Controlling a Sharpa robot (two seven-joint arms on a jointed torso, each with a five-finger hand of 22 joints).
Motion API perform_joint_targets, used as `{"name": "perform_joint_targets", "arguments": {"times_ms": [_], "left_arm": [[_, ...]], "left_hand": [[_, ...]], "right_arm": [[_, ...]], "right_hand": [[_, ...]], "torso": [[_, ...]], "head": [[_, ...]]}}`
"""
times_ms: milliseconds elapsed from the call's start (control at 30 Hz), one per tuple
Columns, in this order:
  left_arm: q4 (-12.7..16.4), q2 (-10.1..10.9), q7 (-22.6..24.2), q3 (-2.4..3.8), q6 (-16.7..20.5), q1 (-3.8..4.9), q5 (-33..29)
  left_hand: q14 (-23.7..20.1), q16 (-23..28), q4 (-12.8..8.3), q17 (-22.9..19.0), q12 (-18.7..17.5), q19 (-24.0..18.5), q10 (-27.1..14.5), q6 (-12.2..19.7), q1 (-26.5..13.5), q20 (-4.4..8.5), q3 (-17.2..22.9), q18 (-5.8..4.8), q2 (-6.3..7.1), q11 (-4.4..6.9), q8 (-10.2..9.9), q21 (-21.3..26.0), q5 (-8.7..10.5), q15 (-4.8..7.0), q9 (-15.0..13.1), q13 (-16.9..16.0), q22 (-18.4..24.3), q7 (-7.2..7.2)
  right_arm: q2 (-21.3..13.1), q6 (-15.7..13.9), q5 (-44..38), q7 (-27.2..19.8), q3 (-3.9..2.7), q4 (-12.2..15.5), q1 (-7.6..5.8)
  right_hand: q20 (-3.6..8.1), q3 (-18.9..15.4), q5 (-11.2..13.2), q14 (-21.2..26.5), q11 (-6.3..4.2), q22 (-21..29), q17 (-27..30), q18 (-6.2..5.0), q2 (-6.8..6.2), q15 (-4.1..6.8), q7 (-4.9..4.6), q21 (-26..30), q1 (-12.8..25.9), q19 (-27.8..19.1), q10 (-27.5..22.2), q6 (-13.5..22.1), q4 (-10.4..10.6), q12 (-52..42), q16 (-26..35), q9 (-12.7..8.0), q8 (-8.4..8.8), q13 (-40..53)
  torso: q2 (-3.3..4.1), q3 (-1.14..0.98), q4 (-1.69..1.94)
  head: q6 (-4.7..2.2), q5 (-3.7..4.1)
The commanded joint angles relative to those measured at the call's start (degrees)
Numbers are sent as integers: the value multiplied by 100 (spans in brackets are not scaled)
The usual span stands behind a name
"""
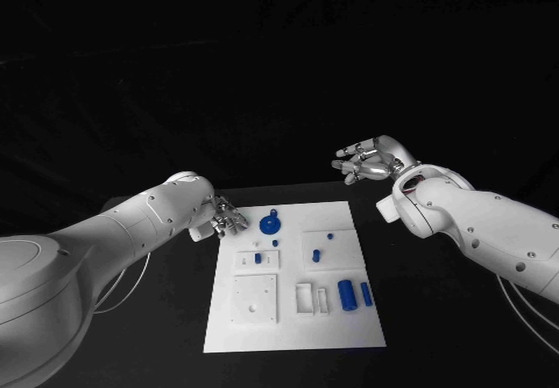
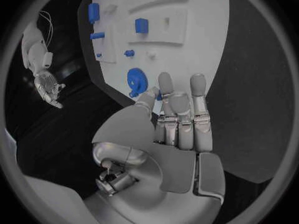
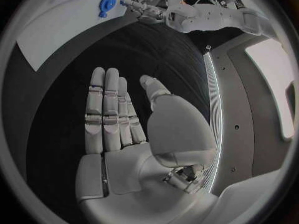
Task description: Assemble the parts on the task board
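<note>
Left hand (image 1: 221,218), fingers closed, nears the blue gear (image 1: 271,224) on the task board (image 1: 350,331). Next: likely grasp it. Right hand (image 1: 371,162) hangs empty, fingers spread.

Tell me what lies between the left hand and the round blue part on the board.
Nothing but bare board. In the head view the left hand sits at the board's edge, a strip of white plate separating its fingers from the round blue part; the left wrist view agrees.
</note>
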State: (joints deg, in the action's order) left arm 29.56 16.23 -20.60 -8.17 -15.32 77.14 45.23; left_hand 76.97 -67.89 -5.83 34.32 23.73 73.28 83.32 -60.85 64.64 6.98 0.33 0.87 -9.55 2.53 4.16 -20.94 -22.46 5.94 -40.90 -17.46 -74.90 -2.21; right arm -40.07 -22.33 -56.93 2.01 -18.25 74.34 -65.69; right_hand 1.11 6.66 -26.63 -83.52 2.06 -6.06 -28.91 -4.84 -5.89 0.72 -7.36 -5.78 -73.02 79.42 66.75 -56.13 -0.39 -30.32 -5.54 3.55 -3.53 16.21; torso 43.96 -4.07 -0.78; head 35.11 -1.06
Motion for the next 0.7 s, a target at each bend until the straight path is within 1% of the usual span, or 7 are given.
{"name": "perform_joint_targets", "arguments": {"times_ms": [33, 133, 300, 400, 533, 600, 700], "left_arm": [[-6, -21, 58, 1, -159, 2, -48], [-18, -25, 52, 1, -181, 2, -49], [-34, -25, 48, 2, -174, 2, -55], [-49, -21, 44, 2, -158, 2, -75], [-71, -17, 40, 4, -137, 2, -100], [-82, -14, 37, 4, -126, 2, -117], [-100, -12, 31, 5, -119, 2, -146]], "left_hand": [[-55, -23, -33, -6, 5, -34, -21, 47, -17, 6, 4, 48, -47, 5, -20, -29, -46, -1, 12, 5, -106, 8], [-58, -25, -51, -7, 3, -36, -24, 50, -16, 6, 22, 49, -57, 4, -21, -31, -89, -2, 19, 6, -106, 7], [-58, -27, -42, -8, 4, -35, -25, 52, -49, 5, 12, 50, -47, 3, -22, -33, -80, -3, 29, 6, -106, 4], [-58, -26, 16, -12, 6, -34, -27, 50, -125, 3, -29, 52, -17, 2, -23, -35, -71, -5, 48, 5, -104, 1], [-53, -25, 100, -18, 14, -28, -23, 19, -219, 3, -151, 54, 139, 5, -21, -36, 16, -4, 76, 1, -103, 4], [-45, -29, 159, -19, 19, -22, -17, -5, -271, 4, -242, 54, 251, 7, -21, -38, 62, -2, 93, -1, -102, 4], [-41, -33, 315, -21, 24, -18, -9, -30, -298, 5, -379, 53, 382, 7, -25, -34, 165, -3, 133, -3, -100, -4]], "right_arm": [[12, 77, 3, -32, -4, -1, -2], [16, 79, 4, -32, -4, -7, -2], [18, 78, 4, -32, -4, -12, -2], [16, 78, 4, -32, -4, -13, -2], [16, 78, 4, -32, -4, -17, -2], [16, 78, 4, -32, -4, -19, -2], [16, 78, 4, -30, -4, -21, -2]], "right_hand": [[-8, -24, -33, 13, -9, 5, 6, 63, 9, -32, -3, -39, -38, -36, -19, 22, 10, 0, 8, 1, 1, -6], [-8, -24, -33, 13, -9, 5, 6, 63, 9, -32, -3, -39, -38, -36, -19, 22, 10, 0, 8, 1, 1, -6], [-8, -24, -33, 13, -9, 5, 6, 63, 9, -32, -3, -39, -38, -36, -19, 22, 10, 0, 8, 1, 1, -6], [-9, -34, -32, 20, -7, 25, 10, 64, 7, -34, -3, -45, -41, -41, -26, 27, 18, -2, 7, 1, 2, -7], [-9, -34, -32, 20, -7, 25, 10, 64, 7, -34, -3, -45, -41, -41, -26, 27, 18, -2, 7, 1, 2, -7], [-9, -34, -32, 20, -7, 25, 10, 64, 7, -34, -3, -45, -41, -41, -26, 27, 18, -2, 7, 1, 2, -7], [-10, -35, -35, 27, -6, 34, 13, 64, 4, -36, -5, -48, -53, -45, -30, 39, 13, 0, 9, 0, 3, -10]], "torso": [[2, -3, -5], [1, -6, -5], [-2, -2, -1], [3, -3, 0], [1, -3, -1], [-1, -3, 0], [1, 0, 3]], "head": [[-1, -9], [-3, -10], [-5, -12], [-11, -10], [-13, -11], [-10, -12], [-4, -15]]}}
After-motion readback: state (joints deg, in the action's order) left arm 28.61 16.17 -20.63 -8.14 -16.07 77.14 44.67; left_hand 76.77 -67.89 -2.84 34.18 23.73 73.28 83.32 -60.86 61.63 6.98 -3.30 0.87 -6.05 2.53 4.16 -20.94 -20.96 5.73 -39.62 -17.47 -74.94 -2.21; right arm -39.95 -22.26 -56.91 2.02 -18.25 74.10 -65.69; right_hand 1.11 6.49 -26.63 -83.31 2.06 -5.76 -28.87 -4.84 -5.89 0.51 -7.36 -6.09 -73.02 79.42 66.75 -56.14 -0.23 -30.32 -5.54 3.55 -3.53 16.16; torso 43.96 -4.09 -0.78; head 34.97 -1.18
